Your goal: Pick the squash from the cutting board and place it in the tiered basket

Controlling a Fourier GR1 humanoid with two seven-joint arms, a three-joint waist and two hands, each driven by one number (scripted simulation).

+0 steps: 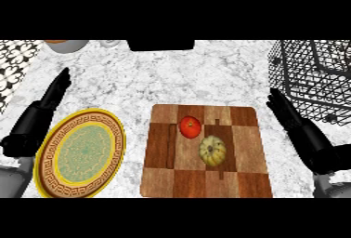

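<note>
A pale yellow-green ribbed squash (212, 150) lies near the middle of the wooden checkered cutting board (243, 179). A red tomato (191, 126) sits just beyond it on the same board. The black wire tiered basket (316, 74) stands at the far right. My right hand (293, 121) is open, fingers straight, off the board's right edge and just in front of the basket, touching neither. At the left, my left hand (42, 111) is also open, fingers straight and pointing away, beside the plate.
A round plate (82, 153) with a yellow rim and patterned centre lies left of the board. At the back edge stand a bowl-like vessel (66, 45) and a dark box (161, 45). The counter is white marble.
</note>
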